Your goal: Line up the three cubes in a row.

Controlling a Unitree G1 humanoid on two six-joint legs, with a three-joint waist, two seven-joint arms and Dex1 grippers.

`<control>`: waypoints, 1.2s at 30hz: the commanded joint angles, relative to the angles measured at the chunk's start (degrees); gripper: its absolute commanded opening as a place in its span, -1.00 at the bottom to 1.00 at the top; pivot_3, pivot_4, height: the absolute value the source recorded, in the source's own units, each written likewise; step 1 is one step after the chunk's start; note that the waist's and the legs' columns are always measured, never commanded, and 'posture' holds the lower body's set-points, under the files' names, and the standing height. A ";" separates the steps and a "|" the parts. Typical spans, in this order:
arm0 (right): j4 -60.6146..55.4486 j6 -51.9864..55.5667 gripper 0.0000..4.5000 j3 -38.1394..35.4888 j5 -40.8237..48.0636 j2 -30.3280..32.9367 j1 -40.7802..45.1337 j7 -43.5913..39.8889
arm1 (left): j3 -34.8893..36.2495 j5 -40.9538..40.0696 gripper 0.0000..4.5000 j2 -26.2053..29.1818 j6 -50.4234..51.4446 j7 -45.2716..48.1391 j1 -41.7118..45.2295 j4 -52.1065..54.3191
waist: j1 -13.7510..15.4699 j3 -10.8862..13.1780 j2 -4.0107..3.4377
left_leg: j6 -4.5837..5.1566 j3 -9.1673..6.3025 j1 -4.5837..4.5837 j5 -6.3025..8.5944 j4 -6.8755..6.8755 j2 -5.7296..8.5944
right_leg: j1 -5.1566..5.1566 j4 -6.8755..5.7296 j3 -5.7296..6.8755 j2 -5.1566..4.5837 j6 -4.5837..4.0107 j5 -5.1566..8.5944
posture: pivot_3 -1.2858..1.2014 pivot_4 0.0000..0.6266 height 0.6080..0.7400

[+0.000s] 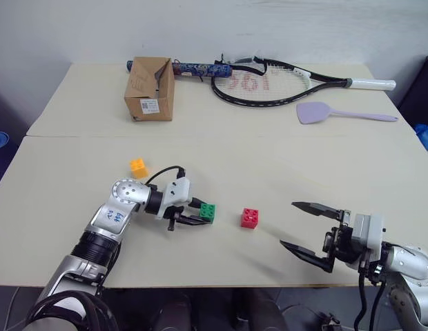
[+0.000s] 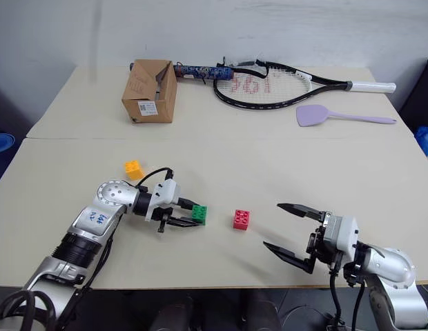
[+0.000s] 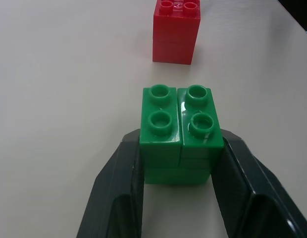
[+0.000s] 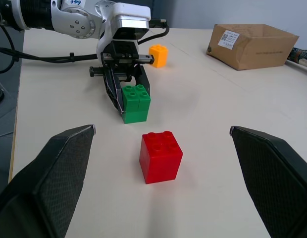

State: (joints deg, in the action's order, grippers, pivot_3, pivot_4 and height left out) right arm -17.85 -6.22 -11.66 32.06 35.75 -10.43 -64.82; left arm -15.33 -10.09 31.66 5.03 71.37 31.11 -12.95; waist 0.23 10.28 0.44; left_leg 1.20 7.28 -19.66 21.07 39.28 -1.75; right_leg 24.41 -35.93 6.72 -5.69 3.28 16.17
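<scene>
Cubes: three little studded bricks on the near half of the table (image 1: 69, 227). From where I'm driving, the green brick (image 1: 208, 212) sits just left of the red brick (image 1: 250, 218), a small gap between them. The yellow-orange brick (image 1: 138, 167) is off on its own, farther back and to the left.
Left gripper: left gripper (image 1: 194, 216) is clamped on the green brick, one black finger on each side. The brick looks down on the tabletop, though I can't swear to it.
Right gripper: right gripper (image 1: 311, 228) has its fingers spread wide and holds nothing. It hangs near the front edge, pointing across at the red brick from the right.
Box: brown cardboard box (image 1: 150, 88) at the far left, flaps up. I can't see what's in it from here.
Other stuff: tennis racket (image 1: 269, 84) lying along the back edge, head end toward the box. Lilac spatula (image 1: 342, 113) flat just in front of the racket.
In the way: open tabletop between the red brick and the right gripper.
</scene>
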 commanded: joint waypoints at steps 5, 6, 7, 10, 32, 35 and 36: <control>-0.23 -0.38 1.00 0.45 0.23 -0.09 1.87 0.34 | 2.09 -0.41 0.34 0.30 -0.15 -0.94 -0.63 1.71 | 0.01 0.00 0.00 | 0.00 0.00 0.00 0.00 0.01 0.00 | 0.00 -0.01 0.00 0.00 0.00 0.00 | 0.03 -0.52 1.00; 0.14 -0.29 1.00 0.70 0.30 -0.07 2.51 0.12 | 3.03 -0.40 0.48 0.53 -1.22 -1.77 -0.88 1.84 | -0.01 0.00 0.00 | 0.01 0.00 -0.01 0.00 0.02 0.00 | 0.00 0.00 0.00 0.00 0.00 0.00 | 0.03 -0.52 1.00; 0.46 -0.20 1.00 0.95 0.38 -0.04 3.08 -0.14 | 4.00 -0.46 0.59 1.01 -2.07 -2.39 -1.33 2.18 | -0.08 0.00 0.00 | 0.01 0.00 0.00 0.00 0.02 0.00 | 0.00 0.00 0.00 0.00 0.00 0.00 | 0.03 -0.52 1.00; 1.08 -0.04 1.00 1.55 0.51 -0.01 4.12 -0.82 | 7.56 -2.49 0.74 3.76 -2.81 -1.97 -4.90 5.91 | -0.36 0.00 0.00 | 0.00 -0.01 0.00 0.00 0.02 -0.03 | 0.00 -0.01 0.00 0.00 0.00 0.00 | 0.03 -0.52 1.00; 1.60 0.42 1.00 5.94 1.86 -8.23 12.34 2.91 | 53.48 -18.76 1.00 -2.10 0.69 -30.00 -45.59 18.43 | 0.73 -0.03 0.07 | 0.10 -0.14 0.19 0.23 -0.09 0.08 | -0.11 0.07 0.06 -0.43 -0.06 0.03 | 0.03 -0.52 1.00; 2.36 -0.25 1.00 6.14 1.37 -7.98 12.25 2.48 | 49.60 -16.60 1.00 -1.06 3.02 -33.40 -39.63 18.31 | 1.08 -0.03 0.07 | 0.08 -0.14 0.19 0.24 -0.09 0.08 | -0.10 0.05 0.06 -0.43 -0.06 0.03 | 0.03 -0.52 1.00; 2.80 -0.65 1.00 6.16 1.15 -7.92 12.21 2.28 | 48.03 -15.55 1.00 -0.85 4.28 -35.37 -37.07 18.48 | 1.16 -0.03 0.07 | 0.07 -0.14 0.19 0.24 -0.09 0.08 | -0.11 0.05 0.06 -0.43 -0.06 0.03 | 0.03 -0.52 1.00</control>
State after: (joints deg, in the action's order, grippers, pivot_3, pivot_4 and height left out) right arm -14.07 -5.93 -4.90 32.78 27.88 1.66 -62.29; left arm 34.21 -26.55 29.66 8.15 38.61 -7.93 3.70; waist 1.39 10.25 0.51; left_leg 1.28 7.14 -19.47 21.30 39.19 -1.65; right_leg 24.31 -35.90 6.81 -6.12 3.22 16.20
